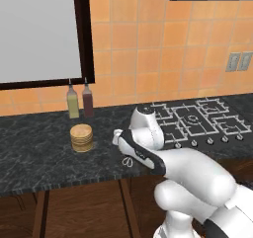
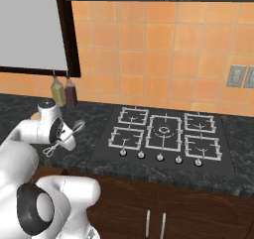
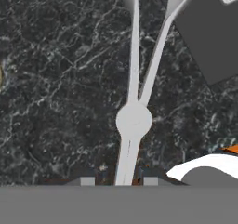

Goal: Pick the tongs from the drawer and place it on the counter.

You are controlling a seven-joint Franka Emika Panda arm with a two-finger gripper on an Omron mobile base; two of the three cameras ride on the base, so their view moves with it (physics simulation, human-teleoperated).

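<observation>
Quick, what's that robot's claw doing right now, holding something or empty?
End effector: closed on the slim silver-grey metal tongs, held above the black marble-look counter.

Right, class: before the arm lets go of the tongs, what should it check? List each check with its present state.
1. Tongs between the gripper fingers: ok; the handle runs down between both tips.
2. Tongs over the counter, not the hob: ok; marble lies below them, with the hob corner off to one side.
3. Landing spot free of the tan disc stack and the bottles: ok; both stand apart.
4. Tongs touching the counter: cannot tell.
5. Far enough from the counter's front edge: cannot tell; the looped ends look near it.
</observation>
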